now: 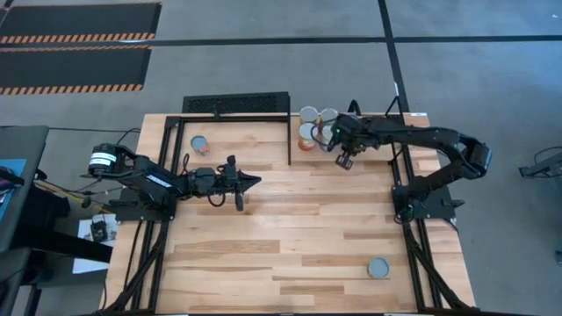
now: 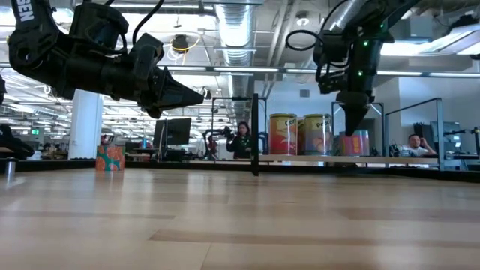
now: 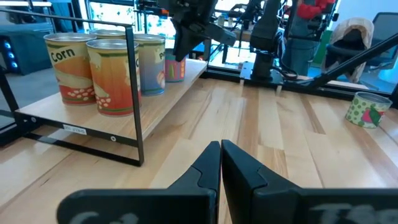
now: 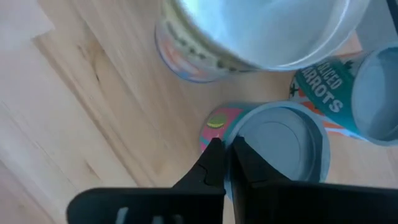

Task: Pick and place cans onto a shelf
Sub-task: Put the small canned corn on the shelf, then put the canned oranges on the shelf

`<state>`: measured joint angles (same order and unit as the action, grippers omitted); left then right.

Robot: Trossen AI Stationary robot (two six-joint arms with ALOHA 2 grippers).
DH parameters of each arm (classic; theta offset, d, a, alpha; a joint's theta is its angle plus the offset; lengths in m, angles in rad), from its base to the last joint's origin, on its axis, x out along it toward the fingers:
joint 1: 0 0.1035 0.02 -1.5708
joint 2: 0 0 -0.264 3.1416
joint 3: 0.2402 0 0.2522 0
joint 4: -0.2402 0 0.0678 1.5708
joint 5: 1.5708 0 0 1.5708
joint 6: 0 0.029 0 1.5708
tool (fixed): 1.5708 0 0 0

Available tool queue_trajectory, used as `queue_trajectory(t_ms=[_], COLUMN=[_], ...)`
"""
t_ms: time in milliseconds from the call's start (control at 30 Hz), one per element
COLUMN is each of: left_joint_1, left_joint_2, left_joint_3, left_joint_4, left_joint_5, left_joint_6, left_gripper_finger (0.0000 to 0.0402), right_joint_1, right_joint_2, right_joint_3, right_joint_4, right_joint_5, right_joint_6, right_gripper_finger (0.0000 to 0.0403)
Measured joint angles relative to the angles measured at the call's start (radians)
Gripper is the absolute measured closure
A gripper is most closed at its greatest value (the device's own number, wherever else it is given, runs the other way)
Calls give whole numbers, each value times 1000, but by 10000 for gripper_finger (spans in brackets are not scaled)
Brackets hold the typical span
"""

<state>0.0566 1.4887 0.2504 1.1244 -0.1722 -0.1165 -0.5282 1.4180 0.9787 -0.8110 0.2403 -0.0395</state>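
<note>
While right gripper (image 1: 346,161) hangs fingers together above cans (image 1: 314,125) on far shelf (image 1: 235,104) | left gripper (image 1: 252,182) fingers together, mid-table | lone can (image 1: 378,267) near right.

Seen level across the counter (image 2: 225,217), the left gripper (image 2: 196,94) hangs pointing sideways, while the right gripper (image 2: 352,124) points down over cans (image 2: 300,135) on the shelf (image 2: 330,159).

Overhead, level low and two close wrist views share the shelf cans (image 1: 313,125).
</note>
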Motion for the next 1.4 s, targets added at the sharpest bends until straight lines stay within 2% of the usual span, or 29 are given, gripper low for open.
queue_trajectory(t_ms=[267, 467, 800, 1067, 1133, 1233, 1400], left_joint_1=[0, 0, 0, 0, 0, 0, 0], left_joint_2=[0, 0, 0, 0, 0, 0, 0], left_joint_3=[0, 0, 0, 0, 0, 0, 0], left_joint_4=[0, 0, 0, -4, -9, -14, -14], left_joint_5=[0, 0, 0, 0, 0, 0, 33], left_joint_6=[0, 0, 0, 0, 0, 0, 0], left_gripper_finger=[400, 400, 400, 400, 400, 400, 400], right_joint_1=[-18, -19, -18, 10, 35, 105, 271], right_joint_2=[4, 4, 2, -106, -155, -242, -371], right_joint_3=[0, 0, 0, 1, 1, -31, -207], right_joint_4=[23, 49, 49, 6, -28, -12, 219], right_joint_5=[-7, -1, 80, 85, 89, 104, 99], right_joint_6=[-14, -14, 2, 44, 75, 105, 144], right_gripper_finger=[382, 347, 299, 266, 269, 296, 382])
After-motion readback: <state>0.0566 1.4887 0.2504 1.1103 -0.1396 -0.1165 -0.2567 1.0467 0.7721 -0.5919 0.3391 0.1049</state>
